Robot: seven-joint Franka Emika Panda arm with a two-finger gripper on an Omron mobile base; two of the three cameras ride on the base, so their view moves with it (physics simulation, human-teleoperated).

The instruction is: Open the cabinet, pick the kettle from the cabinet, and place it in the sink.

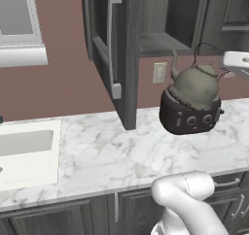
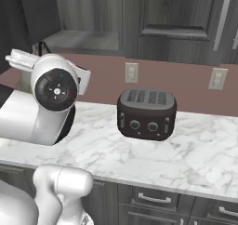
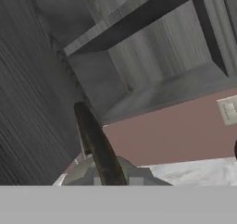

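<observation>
The kettle's [image 3: 104,174] thin dark handle rose right before the hand camera, so the hand seemed clenched on it, though its fingertips were hidden. The kettle [image 1: 195,86] hung well to the left of the toaster [image 1: 189,113] on the marble worktop [image 1: 107,151], below the open cabinet [image 1: 146,20] and well apart from the sink [image 1: 29,154].

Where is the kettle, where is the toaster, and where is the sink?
kettle [image 1: 197,86], left base view, on its rounded body
toaster [image 2: 147,113], right base view, on its dark front
sink [image 1: 29,176], left base view, on its white front rim
</observation>
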